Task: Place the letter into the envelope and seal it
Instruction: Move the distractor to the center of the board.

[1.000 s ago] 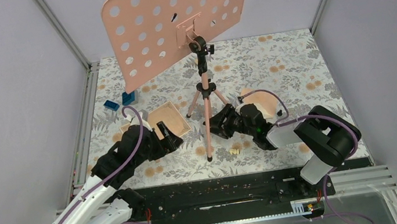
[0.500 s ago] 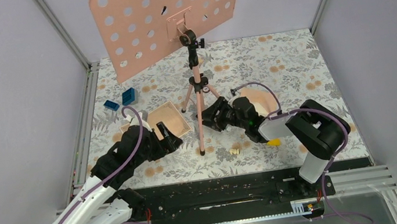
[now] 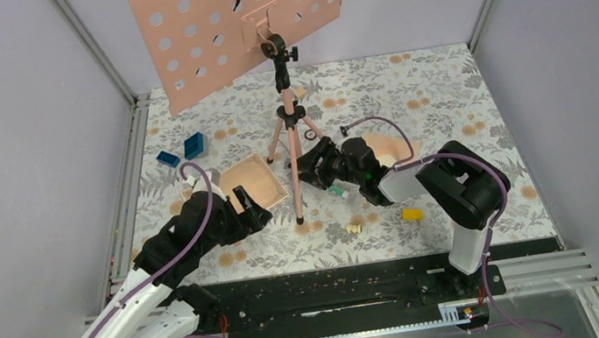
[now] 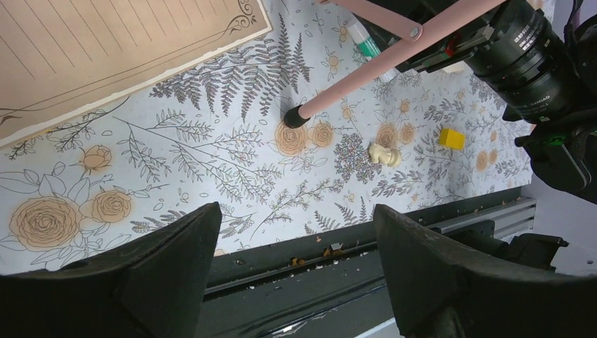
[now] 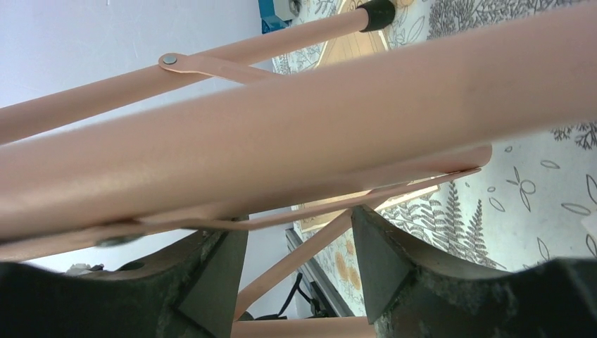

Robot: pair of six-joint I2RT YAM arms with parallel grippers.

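The letter (image 3: pixel 252 183) lies flat, tan with a pale border, just beyond my left gripper (image 3: pixel 250 207); the left wrist view shows its lined face (image 4: pixel 105 49) at the top left. That gripper (image 4: pixel 296 211) hangs open over the floral mat with nothing between its fingers. The peach envelope (image 3: pixel 395 148) lies right of centre, partly hidden behind my right arm. My right gripper (image 3: pixel 306 168) sits low among the pink tripod's legs (image 3: pixel 294 187). In the right wrist view its jaws (image 5: pixel 299 225) stand apart, a thin leg runs through the gap and a thick tube (image 5: pixel 296 120) crosses their tips.
The perforated pink stand plate (image 3: pixel 239 18) tops the tripod at the back. Two blue blocks (image 3: pixel 194 145) lie at the back left. A yellow block (image 3: pixel 412 213), a small cream piece (image 3: pixel 355 228) and a green-and-white stick (image 3: pixel 334 189) lie near my right arm.
The tripod and its plate have shifted left and back, and my right gripper has moved left with it, uncovering the yellow block. The left arm has not moved.
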